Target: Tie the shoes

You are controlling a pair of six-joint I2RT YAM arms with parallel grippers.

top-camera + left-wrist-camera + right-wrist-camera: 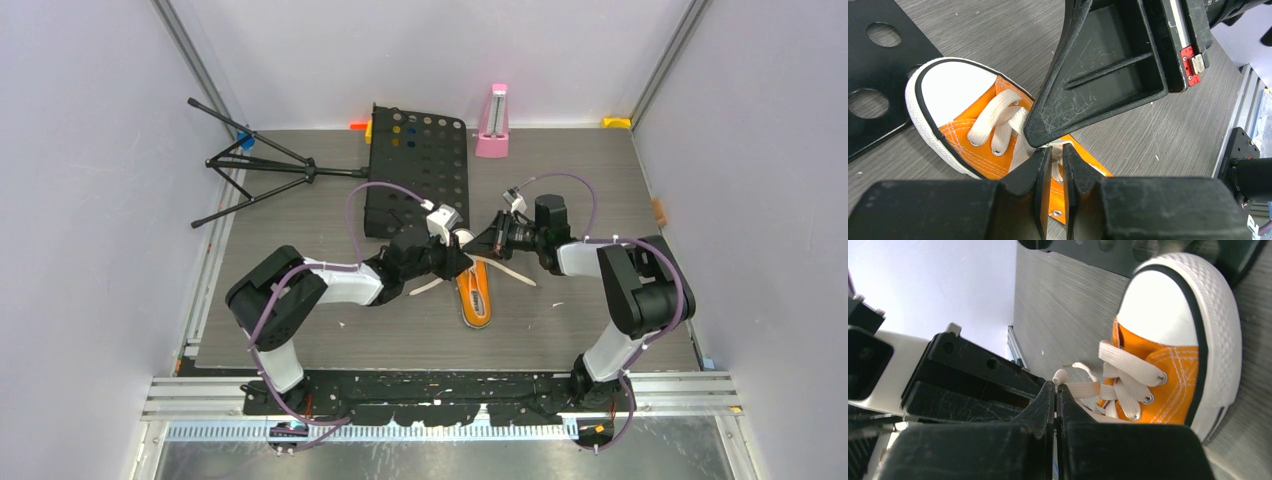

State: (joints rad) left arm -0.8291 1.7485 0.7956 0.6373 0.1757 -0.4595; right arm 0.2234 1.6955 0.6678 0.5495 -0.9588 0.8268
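Top external view: the orange shoe [476, 297] lies mid-table [330, 330], just in front of a black holed board [425, 170]; my tips over it are too small to judge from here. Only the right wrist view shows my right pincer [1055, 386] clenched, with a white lace [1083, 389] end at its tip; whether it pinches the lace I cannot tell. Only the left wrist view shows my left pincer [1057, 150] nearly closed, a lace seen in its narrow gap but not yet grasped, the right pincer's scratched finger looming above. Both wrist views cut off the heel.
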